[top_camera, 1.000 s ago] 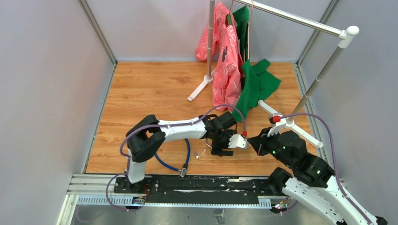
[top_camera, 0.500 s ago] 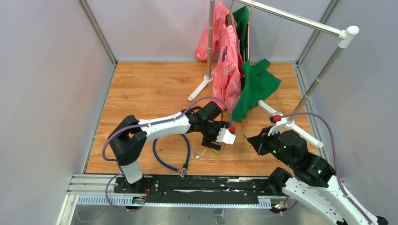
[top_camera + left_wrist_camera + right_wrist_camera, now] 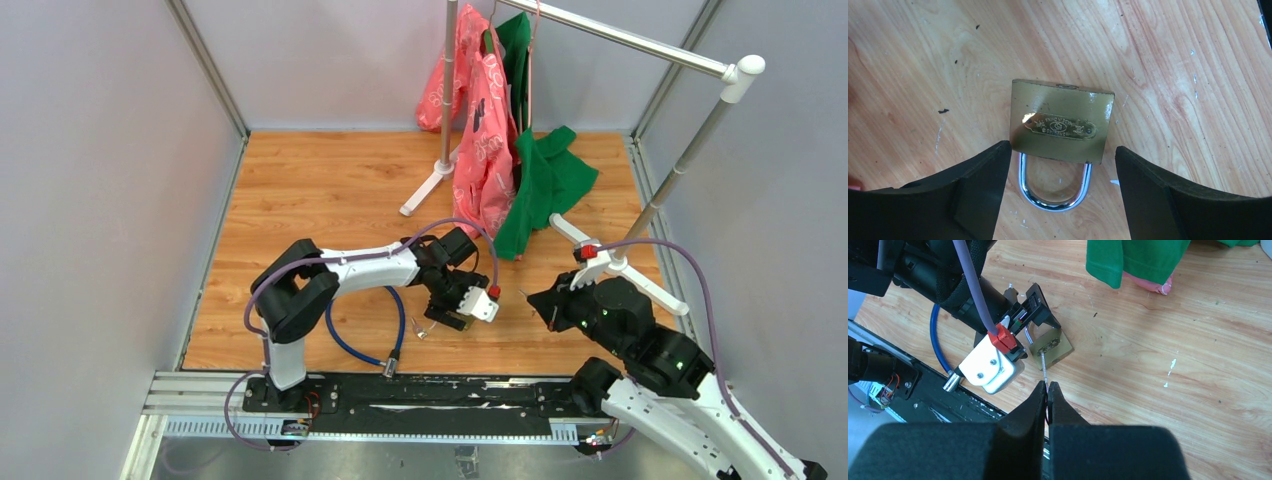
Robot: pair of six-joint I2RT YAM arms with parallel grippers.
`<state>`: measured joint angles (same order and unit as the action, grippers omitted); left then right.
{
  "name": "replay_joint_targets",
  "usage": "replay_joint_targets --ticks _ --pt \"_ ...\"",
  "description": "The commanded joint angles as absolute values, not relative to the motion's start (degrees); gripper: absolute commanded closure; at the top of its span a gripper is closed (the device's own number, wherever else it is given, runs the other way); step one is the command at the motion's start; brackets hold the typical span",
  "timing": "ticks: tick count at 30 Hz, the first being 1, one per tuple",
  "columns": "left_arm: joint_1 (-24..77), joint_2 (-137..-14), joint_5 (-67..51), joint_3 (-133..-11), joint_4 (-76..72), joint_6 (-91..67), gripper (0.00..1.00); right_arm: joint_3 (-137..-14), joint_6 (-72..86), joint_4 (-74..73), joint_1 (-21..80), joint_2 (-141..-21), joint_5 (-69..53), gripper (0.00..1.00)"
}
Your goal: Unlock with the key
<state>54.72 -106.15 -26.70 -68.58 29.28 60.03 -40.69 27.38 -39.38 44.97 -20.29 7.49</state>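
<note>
A pale wood-grain tabletop point(image 3: 300, 200) is being shown, boxed in by plain grey walls point(image 3: 100, 220). At the back, a silver metal clothes rail point(image 3: 640, 45) is being weighed down by a pink printed garment point(image 3: 480, 150) and a green cloth point(image 3: 545, 185). A blue looped cable point(image 3: 345, 345) is being left lying near the front edge.

The brass padlock with a chrome shackle point(image 3: 1062, 122) is lying flat on the wood at the near centre. It is being straddled by the left gripper point(image 3: 1063, 160), whose jaws are being held wide apart, one either side of the shackle end. A thin silver key point(image 3: 1043, 365) is being pinched in the right gripper point(image 3: 1047, 390), jaws pressed together, with its tip being aimed at the padlock's near corner.

The keyhole is being left empty, and the tip is not inside. The rail is being cut off at the top, and a tiny metal object point(image 3: 420, 328) beside the cable is too small to identify.
</note>
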Motion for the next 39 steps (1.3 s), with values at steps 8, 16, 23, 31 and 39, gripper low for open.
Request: replay_joint_targets --ticks 8,16,23,31,39 --pt "56.4 -111.0 -25.5 -74.1 31.6 58.7 0.19 -42.4 28.0 -40.6 44.4 -20.7 6.8 1.0" --pt "56.6 -113.3 -22.0 -74.7 34.4 57.5 0.21 -42.3 28.5 -41.3 44.4 -19.7 6.8 1.0" --pt "56.6 -114.1 -27.3 -75.6 34.8 52.3 0.35 -42.4 28.8 -41.6 44.3 -19.1 6.8 1.0" --pt "59.1 -112.6 -35.2 -74.6 23.2 39.4 0.37 -43.6 28.6 -43.2 44.4 -18.7 7.6 1.0" --pt "59.7 -112.6 -32.7 -70.2 13.3 33.4 0.03 -43.7 29.2 -45.0 44.4 -18.4 7.9 1.0"
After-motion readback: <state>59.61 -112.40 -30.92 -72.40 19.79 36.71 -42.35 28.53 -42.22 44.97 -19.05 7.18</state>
